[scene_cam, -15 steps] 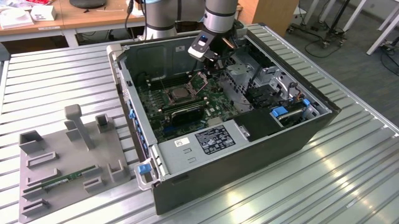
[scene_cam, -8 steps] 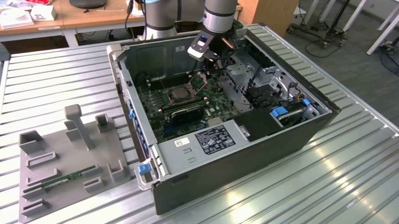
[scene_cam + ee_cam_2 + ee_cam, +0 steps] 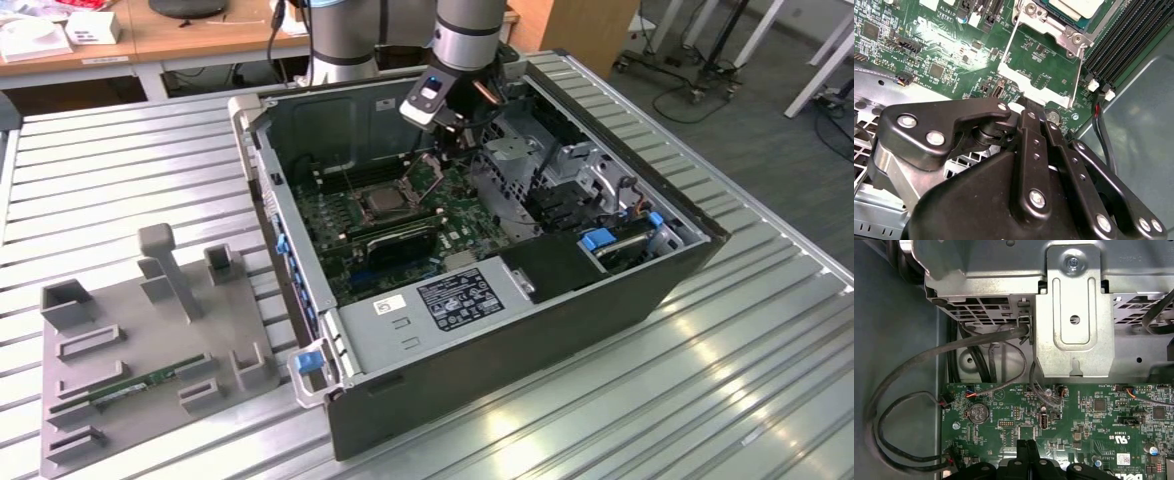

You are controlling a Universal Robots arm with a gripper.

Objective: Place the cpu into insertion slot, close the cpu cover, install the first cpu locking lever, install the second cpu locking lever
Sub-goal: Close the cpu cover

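Observation:
In the exterior view my gripper reaches down into the open computer case, just behind the insertion slot. The cpu lies in the slot, its pale metal face up. The cpu cover, a thin silvery frame, stands tilted up, and the green board shows through its cut-out. In the second wrist view my gripper is shut, and its tips rest against the cover's free edge. The first wrist view shows the black fingers pressed together above the board.
Long black memory slots run beside the socket. A metal drive cage and loose cables crowd the case behind the gripper. Outside the case, a grey fixture holds a green memory stick on the slatted table.

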